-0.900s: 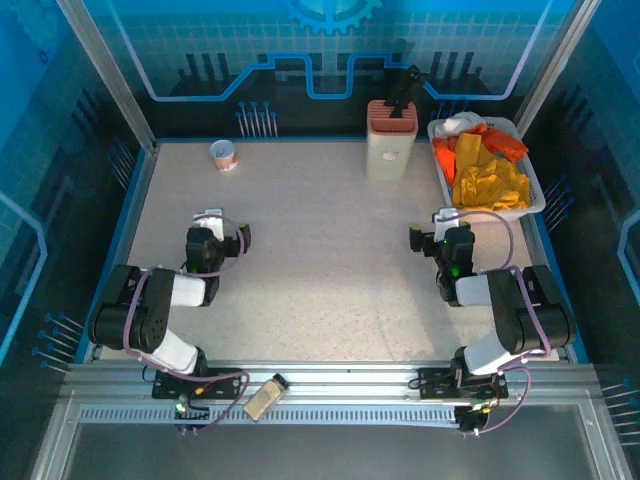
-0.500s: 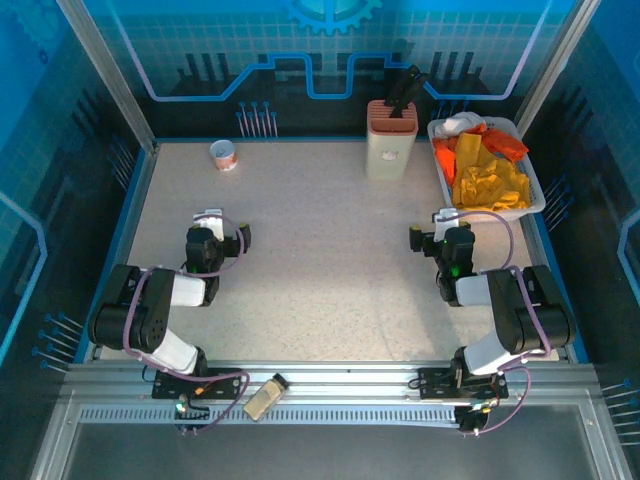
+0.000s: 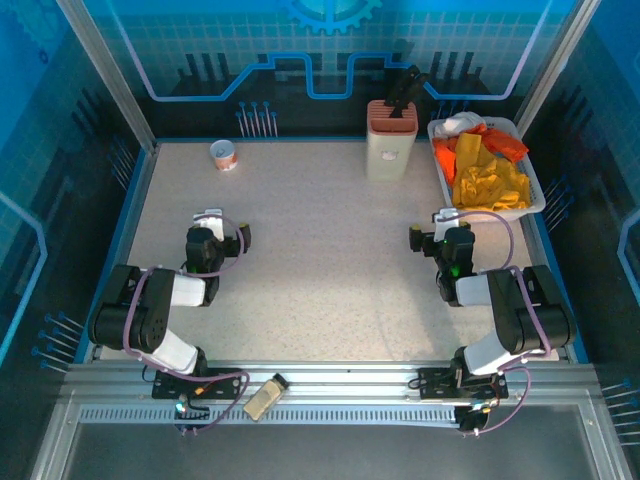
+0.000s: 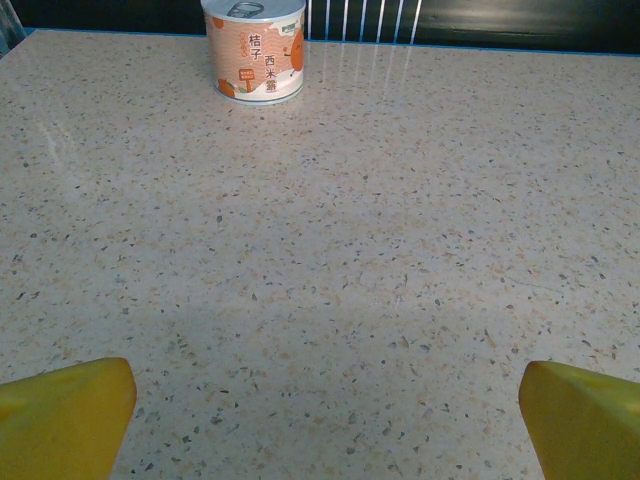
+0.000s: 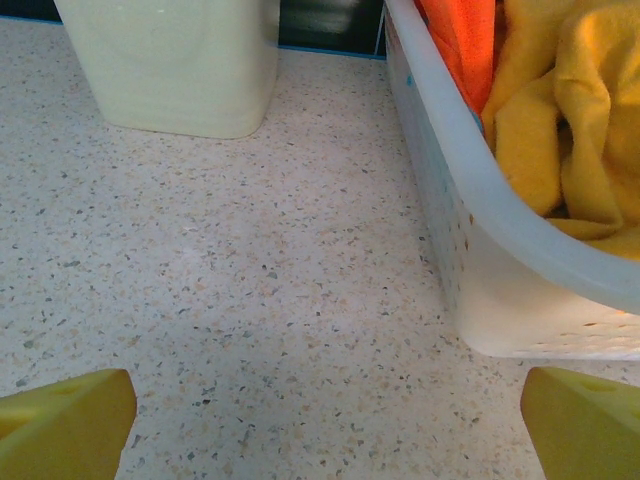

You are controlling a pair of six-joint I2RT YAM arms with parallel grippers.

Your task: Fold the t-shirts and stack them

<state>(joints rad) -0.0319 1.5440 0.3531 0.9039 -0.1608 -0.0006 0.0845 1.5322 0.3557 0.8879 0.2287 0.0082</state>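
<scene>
Legible print sits on the can (image 4: 254, 50) at the far side of the table (image 4: 320, 260) -- orange-and-white label; large vertical characters "桔子"; beside them, smaller, "西米露"; lower left of the label a small orange signpost graphic, its marks too small to read; cream container (image 3: 391, 140) carries a small front mark -- unreadable from the top view

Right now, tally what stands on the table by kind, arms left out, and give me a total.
Can: 1
Cream tub: 1
White basket: 1, holding the t-shirts in a heap too tangled to count
Total: 3
</scene>
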